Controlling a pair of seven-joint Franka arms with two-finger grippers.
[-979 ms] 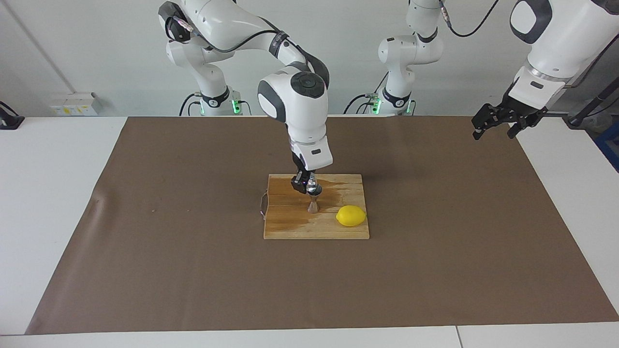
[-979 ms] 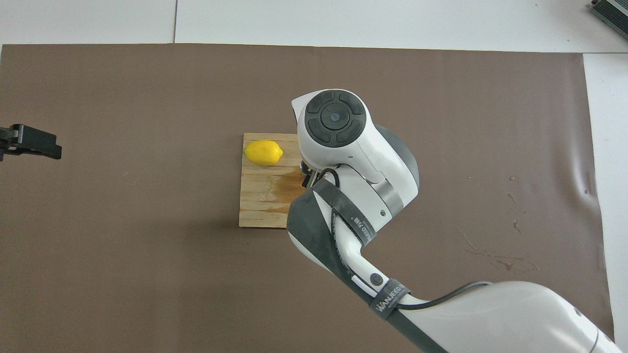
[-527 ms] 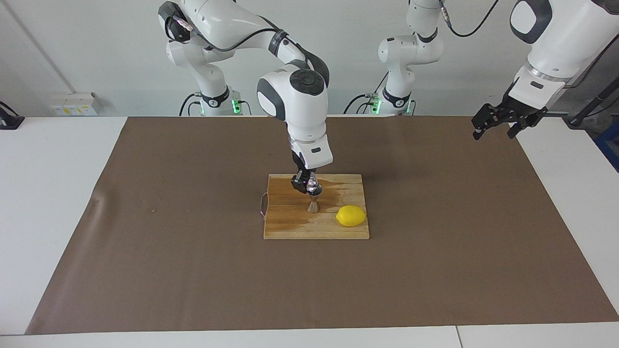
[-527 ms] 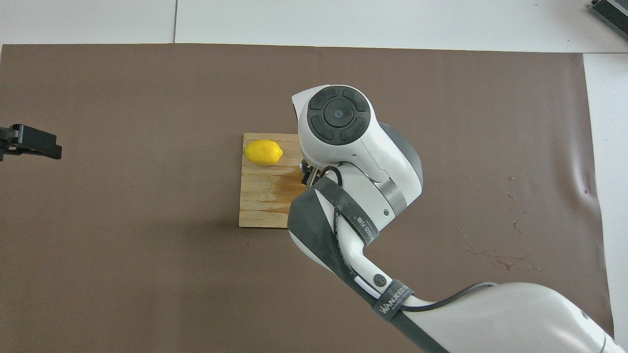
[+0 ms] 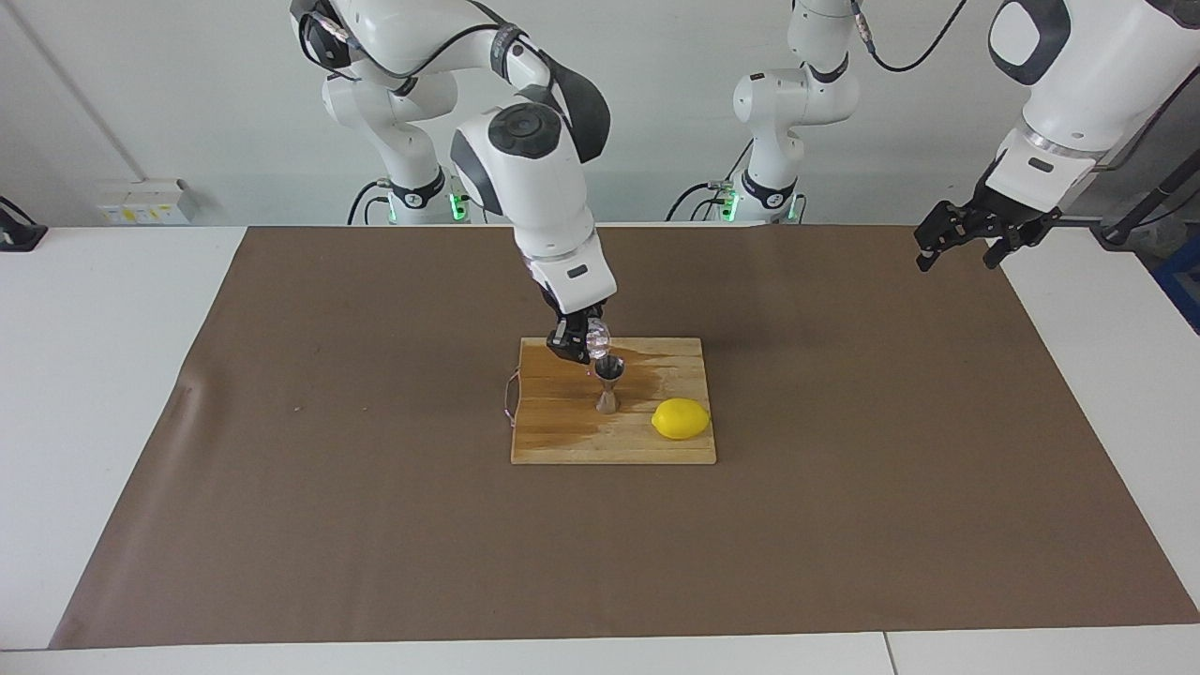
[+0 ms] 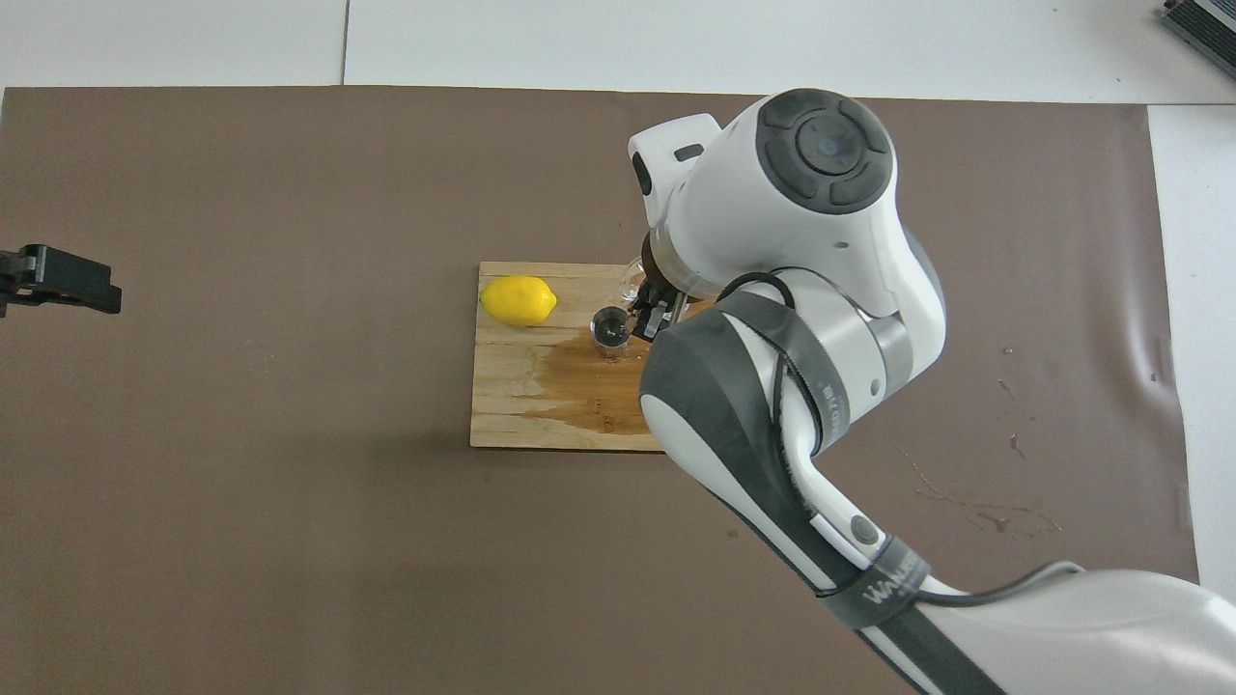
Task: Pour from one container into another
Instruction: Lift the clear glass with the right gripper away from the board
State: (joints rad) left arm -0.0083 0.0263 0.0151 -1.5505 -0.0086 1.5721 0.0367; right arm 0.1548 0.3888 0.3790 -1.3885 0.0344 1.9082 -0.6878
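The silver jigger stands upright on the wooden board. Its open top shows dark from above. My right gripper is shut on the tiny clear glass cup. It holds the cup just above the jigger's rim, slightly toward the right arm's end of the table. I cannot tell how far the cup is tipped. My left gripper waits open and empty in the air over the mat's edge at the left arm's end.
A yellow lemon lies on the board beside the jigger, toward the left arm's end. A dark wet patch spreads over the board around the jigger. A brown mat covers the table.
My right arm has swung toward its own end and lifted the cup off the jigger's mouth, so the jigger's top now shows from above. The left arm has not moved.
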